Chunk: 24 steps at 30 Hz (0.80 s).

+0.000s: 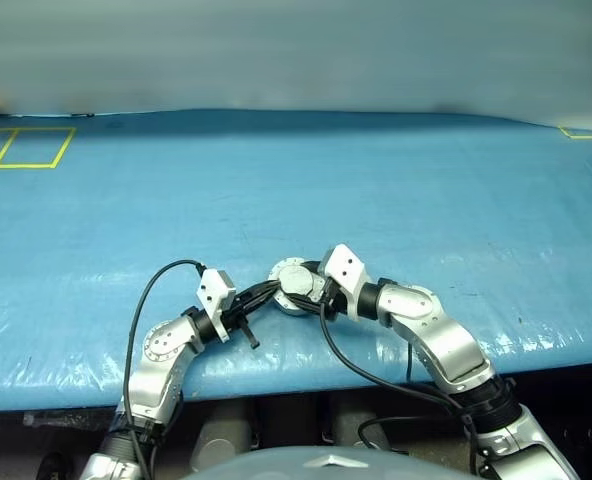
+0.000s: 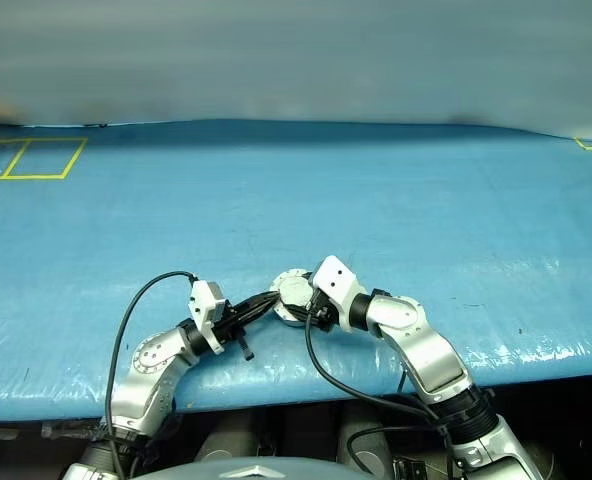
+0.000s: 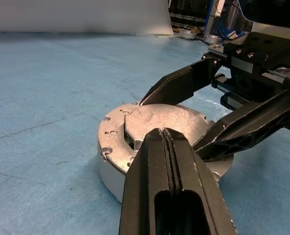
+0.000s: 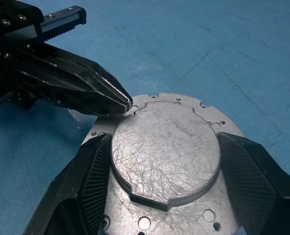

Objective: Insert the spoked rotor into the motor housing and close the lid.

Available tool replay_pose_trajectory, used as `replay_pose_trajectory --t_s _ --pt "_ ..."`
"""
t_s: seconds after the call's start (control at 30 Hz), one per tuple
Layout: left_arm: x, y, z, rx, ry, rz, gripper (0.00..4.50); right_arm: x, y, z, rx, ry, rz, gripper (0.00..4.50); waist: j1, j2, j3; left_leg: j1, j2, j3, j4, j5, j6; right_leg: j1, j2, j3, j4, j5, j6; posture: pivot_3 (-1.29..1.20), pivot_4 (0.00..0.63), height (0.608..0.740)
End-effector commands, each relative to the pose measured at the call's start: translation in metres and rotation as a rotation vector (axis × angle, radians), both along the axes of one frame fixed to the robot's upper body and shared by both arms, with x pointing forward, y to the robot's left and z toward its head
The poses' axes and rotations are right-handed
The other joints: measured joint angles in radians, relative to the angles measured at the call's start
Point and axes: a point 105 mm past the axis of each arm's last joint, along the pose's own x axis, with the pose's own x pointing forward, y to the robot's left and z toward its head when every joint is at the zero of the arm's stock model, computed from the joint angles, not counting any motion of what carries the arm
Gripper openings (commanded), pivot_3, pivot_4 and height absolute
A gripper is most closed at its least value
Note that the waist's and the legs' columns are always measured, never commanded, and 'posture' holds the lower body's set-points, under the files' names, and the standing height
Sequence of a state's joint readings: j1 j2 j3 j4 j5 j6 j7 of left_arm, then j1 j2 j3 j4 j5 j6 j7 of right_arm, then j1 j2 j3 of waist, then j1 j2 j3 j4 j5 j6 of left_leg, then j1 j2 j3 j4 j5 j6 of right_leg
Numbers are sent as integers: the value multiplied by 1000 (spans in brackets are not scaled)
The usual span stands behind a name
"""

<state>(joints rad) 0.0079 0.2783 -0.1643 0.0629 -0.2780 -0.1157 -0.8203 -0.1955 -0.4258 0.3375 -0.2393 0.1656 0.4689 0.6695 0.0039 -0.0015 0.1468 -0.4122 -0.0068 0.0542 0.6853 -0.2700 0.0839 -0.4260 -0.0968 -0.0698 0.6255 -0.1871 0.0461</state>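
Observation:
The motor housing (image 3: 107, 172) is a shallow silver casing on the blue table, close to its front edge. The lid (image 4: 164, 147), a plain scratched grey disc with small holes round its rim, lies flat on top of it. My right gripper (image 2: 298, 293) reaches in from the right, and its fingers (image 4: 93, 171) press on the two sides of the lid's raised middle. My left gripper (image 3: 162, 133) comes from the left, shut with nothing between its fingers. Its tips (image 4: 127, 104) touch the lid's edge. The spoked rotor is hidden.
Blue sheeting (image 1: 296, 190) covers the table, and its front edge (image 1: 276, 375) runs just below the housing. Yellow tape squares (image 1: 26, 147) mark the far left corner and more yellow tape (image 1: 586, 132) the far right. Black cables (image 1: 146, 300) loop from both wrists.

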Motion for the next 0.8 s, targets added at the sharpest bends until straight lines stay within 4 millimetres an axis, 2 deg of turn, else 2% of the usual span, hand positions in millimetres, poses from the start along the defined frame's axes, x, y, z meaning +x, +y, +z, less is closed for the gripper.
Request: replay_pose_trajectory --t_s 0.03,0.33,0.73,0.77,0.8 --pt "1 -2 1 41 -24 6 8 1 -11 -22 -71 63 -62 3037 1 0 0 0 0 0 0 0 0 0 0 0 0 0 0 0 150 740" --pt "-6 -10 -7 95 0 -33 8 5 -14 -20 -75 52 -77 3037 1 0 -1 1 0 0 0 0 0 0 -1 0 0 -1 2 0 150 740" --pt "-8 -10 -4 97 -5 -48 8 2 -14 -17 -62 60 -54 3037 2 0 -1 0 0 0 0 -1 -2 0 -2 1 0 -1 2 0 150 740" --pt "-8 -10 -3 96 -6 -48 0 2 -14 -17 -68 56 -49 3752 2 0 -1 0 0 0 0 -1 -2 0 -2 1 0 -1 2 0 150 740" --pt "-7 -9 -3 95 -8 -47 0 1 -14 -17 -73 52 -38 3999 3 0 -1 0 0 0 0 -1 -2 0 -2 1 0 -1 2 0 150 740"
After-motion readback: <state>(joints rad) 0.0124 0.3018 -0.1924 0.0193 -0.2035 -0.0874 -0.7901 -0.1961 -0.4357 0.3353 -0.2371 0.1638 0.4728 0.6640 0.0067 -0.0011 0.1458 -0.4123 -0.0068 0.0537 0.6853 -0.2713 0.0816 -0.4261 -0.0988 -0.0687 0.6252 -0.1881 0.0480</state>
